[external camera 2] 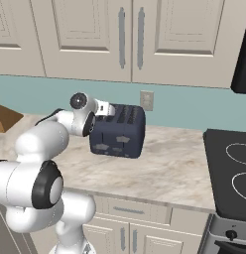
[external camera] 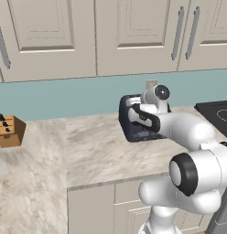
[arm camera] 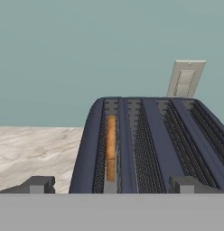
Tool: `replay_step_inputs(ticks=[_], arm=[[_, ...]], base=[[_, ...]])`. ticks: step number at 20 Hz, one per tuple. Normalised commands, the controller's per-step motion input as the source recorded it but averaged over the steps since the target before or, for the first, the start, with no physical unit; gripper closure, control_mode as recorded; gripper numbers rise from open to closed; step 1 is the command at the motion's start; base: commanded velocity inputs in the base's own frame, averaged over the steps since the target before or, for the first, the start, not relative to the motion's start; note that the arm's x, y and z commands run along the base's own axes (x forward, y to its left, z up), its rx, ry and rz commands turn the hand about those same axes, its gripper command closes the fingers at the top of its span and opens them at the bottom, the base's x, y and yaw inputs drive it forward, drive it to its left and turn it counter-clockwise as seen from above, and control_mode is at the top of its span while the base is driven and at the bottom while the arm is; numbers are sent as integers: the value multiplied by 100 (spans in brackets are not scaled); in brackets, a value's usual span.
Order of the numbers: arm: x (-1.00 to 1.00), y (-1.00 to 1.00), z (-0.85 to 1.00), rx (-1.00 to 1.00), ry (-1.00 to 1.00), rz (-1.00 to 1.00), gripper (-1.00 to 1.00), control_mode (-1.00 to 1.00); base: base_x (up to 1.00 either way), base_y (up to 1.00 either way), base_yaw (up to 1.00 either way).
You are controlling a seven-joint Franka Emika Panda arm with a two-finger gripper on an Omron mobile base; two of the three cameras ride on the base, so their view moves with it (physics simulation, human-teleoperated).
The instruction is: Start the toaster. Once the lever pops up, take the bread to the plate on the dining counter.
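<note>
Four slots face me on the toaster point(arm camera: 150, 144) standing on the table point(external camera: 97, 151), the bread point(arm camera: 111, 146) sunk in the leftmost one, so I hold my tool point(arm camera: 111, 184) wide open and empty just above, before starting it.

The toaster point(external camera 2: 118, 131) stands on the bench point(external camera 2: 164, 168), near the wall behind it. A wall outlet point(external camera 2: 146, 100) sits just behind the toaster. The bread point(arm camera: 111, 144) sits in the toaster's leftmost slot in the hand view. The stovetop point(external camera 2: 231, 173) lies right of the toaster, the knife block point(external camera: 9, 130) well apart to its left. The claw point(arm camera: 111, 184) hangs just before the toaster.
</note>
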Motion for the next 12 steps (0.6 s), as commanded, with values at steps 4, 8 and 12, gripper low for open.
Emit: replay_step_inputs(ticks=[4, 8, 12], arm=[[0, 0, 0, 0, 0, 0, -100, -100], [0, 0, 0, 0, 0, 0, -100, -100], [0, 0, 0, 0, 0, 0, -100, -100]], base=[[0, 0, 0], [0, 0, 0], [0, 0, 0]])
